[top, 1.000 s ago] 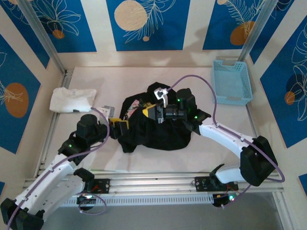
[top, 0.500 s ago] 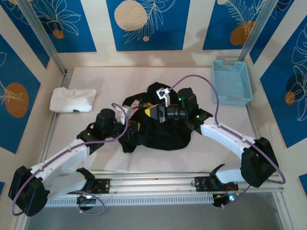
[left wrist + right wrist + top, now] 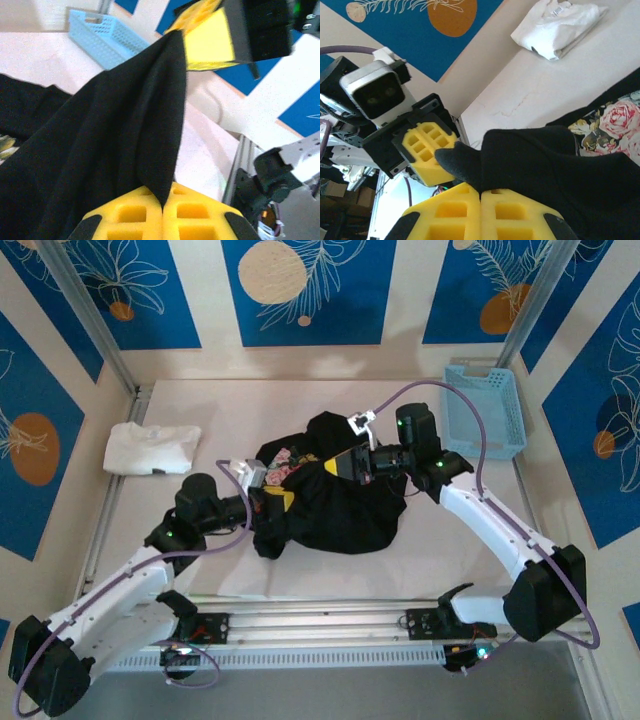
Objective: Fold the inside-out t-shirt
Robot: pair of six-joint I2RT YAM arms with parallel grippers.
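Observation:
The inside-out t-shirt point(image 3: 335, 505) is a crumpled black heap in the middle of the table, with a pink floral print point(image 3: 291, 461) showing at its left top. My left gripper point(image 3: 274, 502) is shut on a black fold at the heap's left edge; in the left wrist view the cloth point(image 3: 125, 115) rises from between the closed yellow pads point(image 3: 167, 202). My right gripper point(image 3: 343, 462) is shut on a fold near the heap's top. The right wrist view shows black cloth point(image 3: 555, 160) pinched in my right gripper point(image 3: 481, 194), the left gripper's pad point(image 3: 427, 150) close by.
A folded white t-shirt point(image 3: 150, 448) lies at the far left of the table point(image 3: 250, 405). A light-blue basket point(image 3: 485, 410) stands at the back right. The metal rail point(image 3: 330, 612) runs along the near edge, by the arm bases.
My left gripper has come in from the left and shut on the shirt's left edge. My right gripper has drawn back and to the right, keeping its fold.

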